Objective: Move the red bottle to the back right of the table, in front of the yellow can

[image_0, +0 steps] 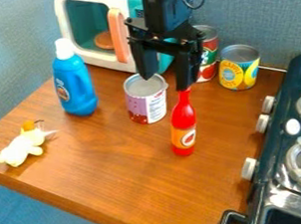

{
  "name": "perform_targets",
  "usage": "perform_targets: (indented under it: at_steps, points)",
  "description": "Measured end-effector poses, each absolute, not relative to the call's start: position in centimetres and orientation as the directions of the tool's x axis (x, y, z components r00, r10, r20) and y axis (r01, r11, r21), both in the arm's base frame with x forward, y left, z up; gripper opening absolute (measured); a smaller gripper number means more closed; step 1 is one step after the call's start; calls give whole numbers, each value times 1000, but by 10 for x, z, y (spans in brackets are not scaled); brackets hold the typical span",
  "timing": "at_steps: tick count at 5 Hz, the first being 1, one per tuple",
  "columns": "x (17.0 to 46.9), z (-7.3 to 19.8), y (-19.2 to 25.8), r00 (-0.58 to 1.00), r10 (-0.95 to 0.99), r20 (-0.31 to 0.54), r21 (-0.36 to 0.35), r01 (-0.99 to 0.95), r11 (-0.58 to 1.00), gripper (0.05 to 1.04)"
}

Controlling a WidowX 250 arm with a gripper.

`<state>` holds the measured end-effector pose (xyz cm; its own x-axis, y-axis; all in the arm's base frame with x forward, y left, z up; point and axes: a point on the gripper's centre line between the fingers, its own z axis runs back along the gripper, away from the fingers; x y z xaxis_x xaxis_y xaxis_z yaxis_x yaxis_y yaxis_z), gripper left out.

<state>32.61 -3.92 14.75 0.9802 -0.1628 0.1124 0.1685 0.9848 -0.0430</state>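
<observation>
The black gripper [167,82] hangs from the top of the view, its two fingers apart with a gap between them. Its right finger is at the top of an upright red bottle [183,126] with an orange label; whether they touch I cannot tell. The left finger is over the rim of an open can [147,100] with a pink and white label, which stands just left of the bottle. Farther left stands a blue bottle [74,84] with a white cap.
A toy microwave [95,54] with an orange handle stands behind. A red and green can [208,53] and a yellow can [239,68] stand at the back. A small pale plush toy [22,145] lies at left. The dark stove [271,157] borders the wooden table [119,172] on the right.
</observation>
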Motion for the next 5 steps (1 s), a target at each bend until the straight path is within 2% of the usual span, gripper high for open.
perform_targets:
  at_steps: [2,5]
  points:
    - [341,134,-37,983,-169,64,4,169,986,1001]
    - [343,120,-50,983,-179,39,36,178,983,1001]
